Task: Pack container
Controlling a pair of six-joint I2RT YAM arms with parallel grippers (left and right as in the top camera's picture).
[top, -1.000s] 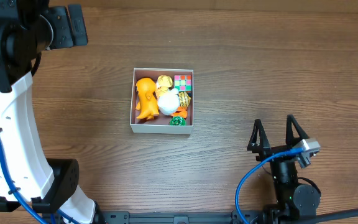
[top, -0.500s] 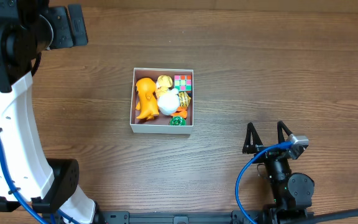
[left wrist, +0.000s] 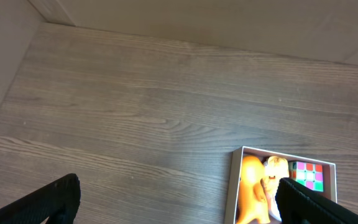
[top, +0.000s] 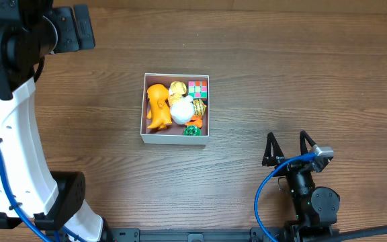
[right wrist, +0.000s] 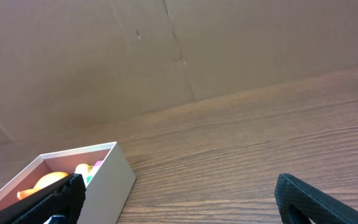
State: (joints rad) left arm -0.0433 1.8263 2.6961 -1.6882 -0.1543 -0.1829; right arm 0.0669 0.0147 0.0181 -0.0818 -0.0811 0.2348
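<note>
Surface: a brown wood-grain surface [top: 301, 74], matte, with long streaks running side to side.
Container: a square shallow box with thin white walls and a dull pinkish-brown floor [top: 175, 140]. It sits flat near the middle of the surface, open at the top and well apart from both claws.
Contents: a smooth, glossy orange figure [top: 156, 106] lies along the left wall. A rounded white toy [top: 181, 111] touches it in the middle. A small cube with pink and green squares [top: 197, 88] fills the far right corner, with a lumpy yellow toy [top: 177, 88] just beside it. A small green piece [top: 192, 131] lies by the near wall.
Left claw: the black left claw [left wrist: 178, 202] hangs high over the far left of the surface. Its two blunt fingers are spread wide, with nothing between them.
Right claw: the black right claw [top: 288, 149] is low at the near right. Its two thin, tapered fingers are parted and hold nothing.
Arms: a smooth white shell [top: 15, 148] covers the left arm, and a blue cable [top: 264, 195] loops beside the right arm.
Backdrop: a flat brown cardboard panel [right wrist: 166, 50] with faint creases stands behind the surface.
</note>
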